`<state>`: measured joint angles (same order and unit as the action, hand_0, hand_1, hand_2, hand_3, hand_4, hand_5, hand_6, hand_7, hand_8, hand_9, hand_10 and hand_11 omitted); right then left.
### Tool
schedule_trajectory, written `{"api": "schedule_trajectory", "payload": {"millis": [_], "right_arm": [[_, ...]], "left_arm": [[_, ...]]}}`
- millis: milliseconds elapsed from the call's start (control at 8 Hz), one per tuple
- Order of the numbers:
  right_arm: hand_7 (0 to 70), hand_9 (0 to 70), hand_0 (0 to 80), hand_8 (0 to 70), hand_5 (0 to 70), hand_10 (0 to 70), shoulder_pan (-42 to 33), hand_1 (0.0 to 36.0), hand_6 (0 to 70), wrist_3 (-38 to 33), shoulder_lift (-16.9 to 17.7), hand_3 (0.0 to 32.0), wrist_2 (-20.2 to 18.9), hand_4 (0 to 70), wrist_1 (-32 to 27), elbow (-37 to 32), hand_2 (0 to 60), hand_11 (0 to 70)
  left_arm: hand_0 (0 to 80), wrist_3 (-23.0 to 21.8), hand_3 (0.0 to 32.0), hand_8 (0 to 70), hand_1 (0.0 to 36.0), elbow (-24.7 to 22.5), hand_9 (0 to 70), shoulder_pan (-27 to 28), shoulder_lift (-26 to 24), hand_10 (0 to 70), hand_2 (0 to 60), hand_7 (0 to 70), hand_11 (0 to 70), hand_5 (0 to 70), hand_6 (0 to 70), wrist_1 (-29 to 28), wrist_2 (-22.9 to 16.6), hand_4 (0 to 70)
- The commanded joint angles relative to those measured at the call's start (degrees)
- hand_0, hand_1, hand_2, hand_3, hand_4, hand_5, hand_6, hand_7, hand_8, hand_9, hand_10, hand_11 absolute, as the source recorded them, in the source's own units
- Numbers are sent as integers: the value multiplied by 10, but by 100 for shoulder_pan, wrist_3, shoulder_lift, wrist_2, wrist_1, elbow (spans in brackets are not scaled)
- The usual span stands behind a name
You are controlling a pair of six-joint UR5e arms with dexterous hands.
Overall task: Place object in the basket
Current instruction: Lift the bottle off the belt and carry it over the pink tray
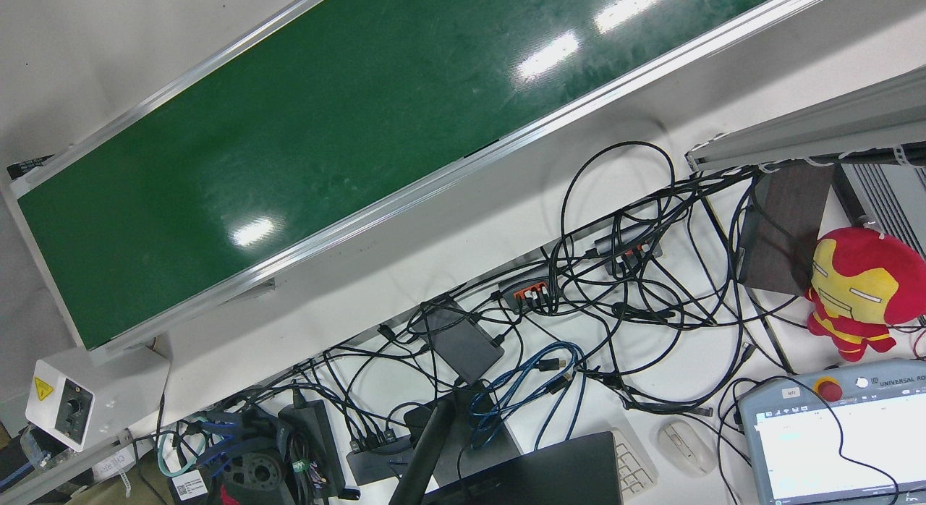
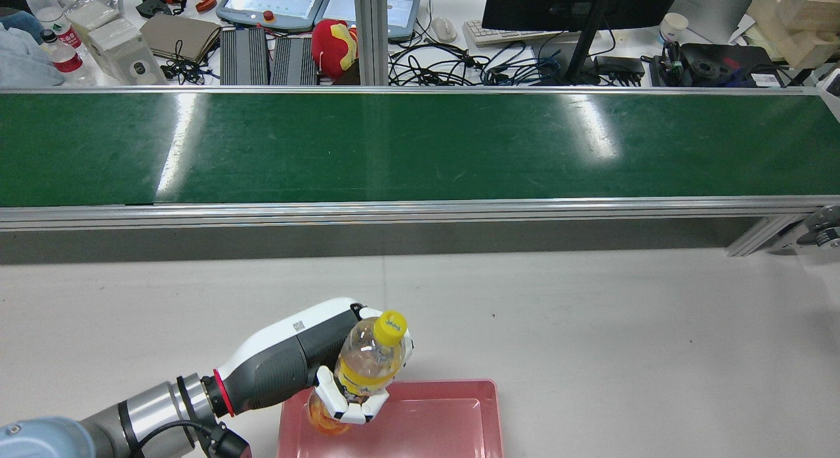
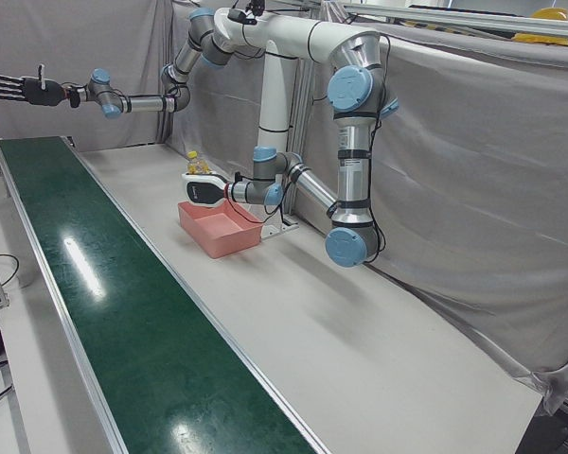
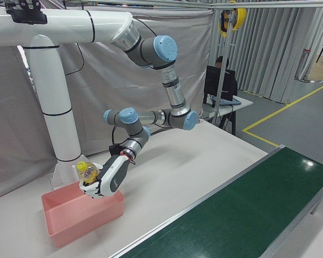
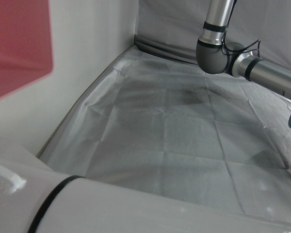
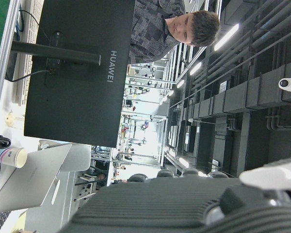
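Note:
A clear bottle [image 2: 371, 359] with a yellow cap, a yellow label and orange drink is held upright in my left hand [image 2: 308, 359], which is shut on it. Its base sits low over the left end of the pink basket [image 2: 453, 422]. The right-front view shows the same bottle [image 4: 86, 171], left hand [image 4: 106, 180] and basket [image 4: 81, 215]; the left-front view also shows the bottle [image 3: 197, 164] and basket [image 3: 221, 227]. My right hand [image 3: 24, 90] is open, with fingers spread, high above the far end of the belt. A corner of the basket [image 5: 19, 43] shows in the left hand view.
The long green conveyor belt [image 2: 420, 146] runs across the table beyond the basket. The grey tabletop [image 2: 590, 313] lies between belt and basket. Behind the belt is a desk with a monitor [image 2: 577, 5], cables and teach pendants. Grey curtains [image 3: 473, 170] hang behind the arms.

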<state>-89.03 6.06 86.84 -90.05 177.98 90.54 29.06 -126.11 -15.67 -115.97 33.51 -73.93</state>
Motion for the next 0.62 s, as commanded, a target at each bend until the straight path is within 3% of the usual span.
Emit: {"api": "schedule_trajectory", "payload": {"millis": [0, 125, 250, 375, 500], "right_arm": [[0, 0, 0, 0, 0, 0, 0, 0, 0, 0, 0, 0, 5, 0, 0, -10, 0, 0], [0, 0, 0, 0, 0, 0, 0, 0, 0, 0, 0, 0, 5, 0, 0, -10, 0, 0], [0, 0, 0, 0, 0, 0, 0, 0, 0, 0, 0, 0, -4, 0, 0, -18, 0, 0], [0, 0, 0, 0, 0, 0, 0, 0, 0, 0, 0, 0, -4, 0, 0, -10, 0, 0], [0, 0, 0, 0, 0, 0, 0, 0, 0, 0, 0, 0, -4, 0, 0, -10, 0, 0]], "left_arm": [[530, 267, 0, 585, 360, 26, 700, 653, 74, 365, 600, 453, 529, 700, 375, 120, 1, 545], [467, 276, 0, 353, 360, 26, 462, 671, 92, 251, 600, 248, 385, 700, 139, 173, -16, 242], [651, 276, 0, 218, 191, 34, 297, 723, 162, 211, 74, 149, 331, 675, 45, 173, -8, 63], [692, 285, 6, 207, 155, 104, 266, 811, 163, 146, 0, 41, 236, 501, 0, 156, 10, 22], [518, 276, 6, 159, 249, 244, 199, 794, 163, 103, 422, 39, 172, 368, 0, -18, 18, 56]]}}
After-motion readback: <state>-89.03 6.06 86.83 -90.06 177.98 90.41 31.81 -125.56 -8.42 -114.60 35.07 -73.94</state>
